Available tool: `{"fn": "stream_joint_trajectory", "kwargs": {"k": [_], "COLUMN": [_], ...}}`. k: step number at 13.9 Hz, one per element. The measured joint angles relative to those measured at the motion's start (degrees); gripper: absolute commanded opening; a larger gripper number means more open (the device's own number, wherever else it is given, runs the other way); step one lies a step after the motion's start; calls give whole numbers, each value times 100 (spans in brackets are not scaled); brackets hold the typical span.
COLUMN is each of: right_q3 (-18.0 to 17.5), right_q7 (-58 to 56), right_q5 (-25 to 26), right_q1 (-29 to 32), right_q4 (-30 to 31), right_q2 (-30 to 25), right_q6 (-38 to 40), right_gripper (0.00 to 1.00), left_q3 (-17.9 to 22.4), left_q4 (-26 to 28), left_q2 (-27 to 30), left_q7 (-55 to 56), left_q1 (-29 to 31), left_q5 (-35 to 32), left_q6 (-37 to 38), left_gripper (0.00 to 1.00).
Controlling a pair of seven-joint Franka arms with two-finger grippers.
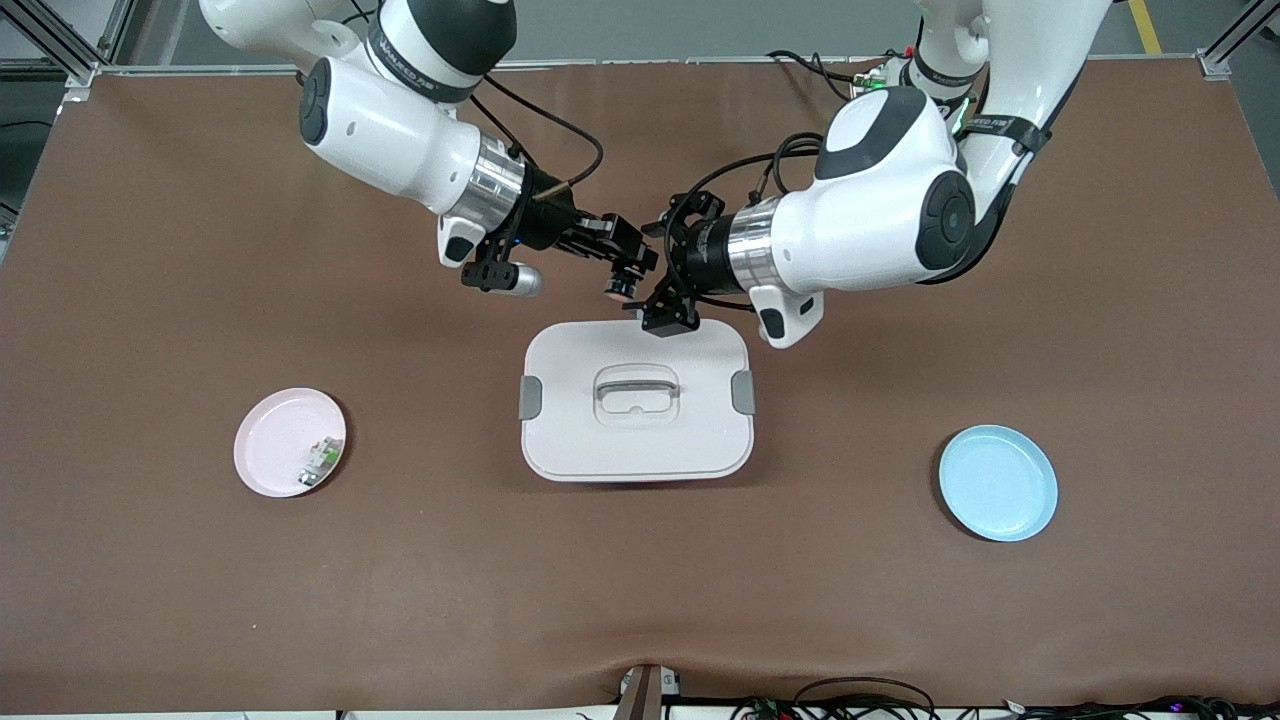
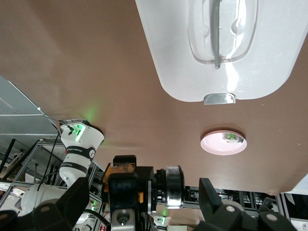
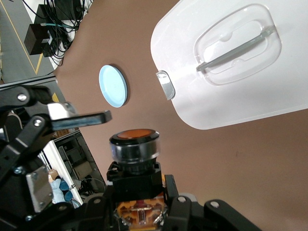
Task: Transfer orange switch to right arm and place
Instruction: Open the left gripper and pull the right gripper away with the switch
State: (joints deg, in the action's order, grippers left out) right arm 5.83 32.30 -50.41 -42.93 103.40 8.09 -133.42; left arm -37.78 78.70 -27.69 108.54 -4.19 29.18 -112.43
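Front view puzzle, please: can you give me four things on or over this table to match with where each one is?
Things:
1. orange switch
2. pink plate
3. blue plate
4. white lidded box

Places:
A. holds a small green-white part
B. mid-table, between the two plates
C. gripped by the right gripper, in the air
D. toward the left arm's end of the table

Pairs: 1-C, 2-A, 3-D, 4-B.

The left gripper is open around the switch, above the box's edge.
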Motion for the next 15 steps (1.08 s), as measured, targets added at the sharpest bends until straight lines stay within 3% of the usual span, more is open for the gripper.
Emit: {"fn": "stream_joint_trajectory", "kwargs": {"k": [3,7,12,15], "right_q3": [31,71,86,87], "right_q7": [-242,-1736,-3482,-4310], "right_q5": [14,266,2996,3569], "right_q1": [160,883,1399,1567], "right_q4": [-60,-120,-257,-263], "right_q2": [0,-22,-76,-77], "right_q6": [309,1499,2489,2618], "right_gripper": [0,0,0,0], "left_q3": [3,17,115,167], "left_q4": [-58,-70,-82,-84], "left_q2": [0,0,0,0], "left_q7": [0,0,-1,-18], "left_q1": [31,78,263,278], "left_q5": [0,0,0,-234], "left_q6": [0,-3,-7,-7], "left_gripper": [100,100,100,100]}}
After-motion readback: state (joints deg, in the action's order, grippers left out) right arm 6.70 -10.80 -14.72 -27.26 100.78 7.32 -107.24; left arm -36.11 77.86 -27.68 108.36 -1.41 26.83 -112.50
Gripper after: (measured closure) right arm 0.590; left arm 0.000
